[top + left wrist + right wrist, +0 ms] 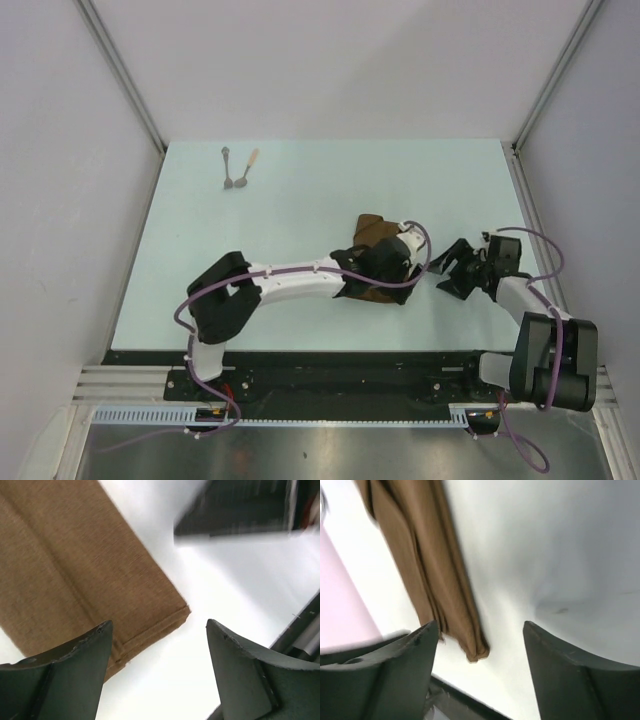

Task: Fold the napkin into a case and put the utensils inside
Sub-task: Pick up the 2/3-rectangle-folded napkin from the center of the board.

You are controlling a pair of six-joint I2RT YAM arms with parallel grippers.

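Note:
The brown napkin (372,232) lies as a broad folded rectangle in the middle right of the table, partly hidden under my left wrist. Its folded corner (170,615) lies just beyond my left gripper (159,623), which is open and over the napkin. My right gripper (442,272) hovers just right of the napkin, open and holding nothing. In the right wrist view the napkin's layered end (475,650) lies ahead of the right gripper (479,623), a little left of centre. The two utensils (238,170) lie side by side at the far left of the table, away from both grippers.
A dark blurred shape (235,510) in the left wrist view is the right gripper close by. The table's near edge with its black rail (330,358) runs just below the napkin. Grey walls and metal posts (120,75) close in the table's left, back and right.

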